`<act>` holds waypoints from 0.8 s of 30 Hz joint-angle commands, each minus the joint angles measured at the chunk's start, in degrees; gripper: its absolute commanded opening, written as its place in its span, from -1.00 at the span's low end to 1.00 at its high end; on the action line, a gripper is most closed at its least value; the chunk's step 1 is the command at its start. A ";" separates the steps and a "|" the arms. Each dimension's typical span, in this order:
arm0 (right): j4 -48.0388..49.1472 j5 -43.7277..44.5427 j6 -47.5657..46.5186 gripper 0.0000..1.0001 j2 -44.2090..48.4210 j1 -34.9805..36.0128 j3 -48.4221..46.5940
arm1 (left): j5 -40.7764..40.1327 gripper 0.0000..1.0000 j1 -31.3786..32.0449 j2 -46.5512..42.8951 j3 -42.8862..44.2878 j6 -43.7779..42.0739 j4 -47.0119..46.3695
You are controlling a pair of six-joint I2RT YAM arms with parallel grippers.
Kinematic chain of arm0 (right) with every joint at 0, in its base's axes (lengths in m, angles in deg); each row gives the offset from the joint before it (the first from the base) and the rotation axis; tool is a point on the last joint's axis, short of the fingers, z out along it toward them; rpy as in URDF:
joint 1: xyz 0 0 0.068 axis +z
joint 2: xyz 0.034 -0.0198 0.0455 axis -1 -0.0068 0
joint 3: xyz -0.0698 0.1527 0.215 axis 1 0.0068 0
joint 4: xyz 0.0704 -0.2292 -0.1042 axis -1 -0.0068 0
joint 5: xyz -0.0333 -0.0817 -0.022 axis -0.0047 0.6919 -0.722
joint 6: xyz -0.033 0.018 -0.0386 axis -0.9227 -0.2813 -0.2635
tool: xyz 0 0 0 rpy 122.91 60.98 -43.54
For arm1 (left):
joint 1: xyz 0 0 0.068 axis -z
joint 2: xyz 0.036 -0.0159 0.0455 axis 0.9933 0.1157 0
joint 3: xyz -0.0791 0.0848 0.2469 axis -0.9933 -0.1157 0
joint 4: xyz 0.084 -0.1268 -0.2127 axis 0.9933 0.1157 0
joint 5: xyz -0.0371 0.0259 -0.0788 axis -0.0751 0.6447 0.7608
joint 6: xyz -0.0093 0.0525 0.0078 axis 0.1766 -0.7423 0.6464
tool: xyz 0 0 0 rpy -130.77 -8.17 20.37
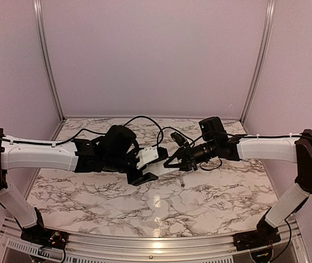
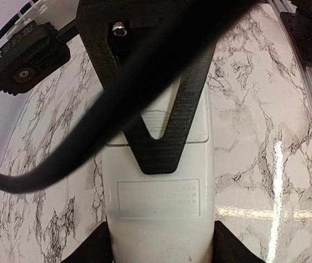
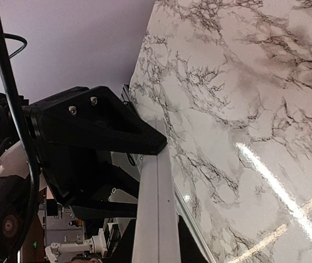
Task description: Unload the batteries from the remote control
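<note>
Nearest us in the overhead view, the two arm bases sit at the bottom edge of the marble table [image 1: 90, 197], and both arms reach inward to meet at the centre of the frame. The left gripper [image 1: 146, 170] holds the remote control [image 1: 160, 167] clear above the table. In the left wrist view its dark fingers [image 2: 93, 249] press against both long sides of the remote control [image 2: 159, 213] at the bottom of the frame, closed to the width of the white body. Further up that frame the cover plate [image 2: 197, 129] lies flush in its seat, with a ridged thumb mark just showing. One black V-shaped finger of the right gripper [image 2: 164, 148] lies flat across the cover plate, its tip just past the seam. In the right wrist view the remote control [image 3: 156, 208] shows edge-on as a pale bar in the lower middle, and the upper finger [image 3: 117, 129] touches its top end. The right gripper [image 1: 176, 159] is actually pinching the remote, not only resting on it. Behind everything stand plain lilac walls [image 1: 156, 55].
</note>
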 commanded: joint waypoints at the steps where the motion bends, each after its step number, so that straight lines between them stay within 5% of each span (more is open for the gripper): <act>1: -0.34 -0.71 -3.34 -0.83 -0.43 0.58 -1.73 | 0.85 0.32 0.26 -0.21 1.35 0.66 -1.14; 6: -1.86 -0.56 -3.79 -0.92 0.40 0.56 -2.64 | 0.29 0.97 0.26 -2.51 0.32 0.70 -1.08; 17: -5.68 3.93 -5.65 -0.95 2.94 0.55 -8.90 | -6.29 0.98 -0.08 -17.33 -5.66 6.41 -2.28; 22: -5.68 4.87 -5.60 -0.95 3.13 0.56 -11.90 | -19.04 0.98 -2.07 -24.16 -5.86 23.44 -2.06; 24: -5.27 4.91 -5.19 -0.95 3.05 0.60 -12.80 | -16.21 0.98 -4.19 -25.33 -5.30 28.02 0.31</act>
